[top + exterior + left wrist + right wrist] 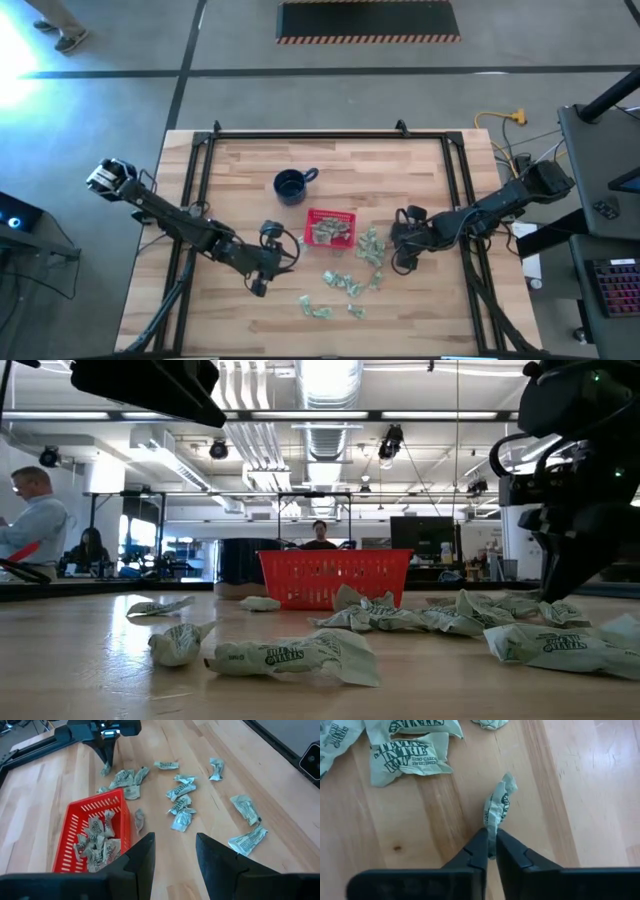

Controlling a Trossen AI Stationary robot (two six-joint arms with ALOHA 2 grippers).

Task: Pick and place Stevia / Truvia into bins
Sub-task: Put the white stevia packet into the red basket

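Stevia sachets [345,283] lay scattered on the wooden table [240,320] beside the red basket [329,229] — several already inside it. Right gripper [491,840] was pinched on one crumpled sachet [497,809] at table level; left gripper [173,851] hovered near the basket, fingers spread, holding nothing.

The table [230,180] is pale wood in glued strips, smooth with a soft sheen. The sachets [410,757] are matt, crumpled paper printed in dark ink. The basket [80,820] is glossy red latticed plastic. The right gripper's [491,851] fingers look like matt black plastic.
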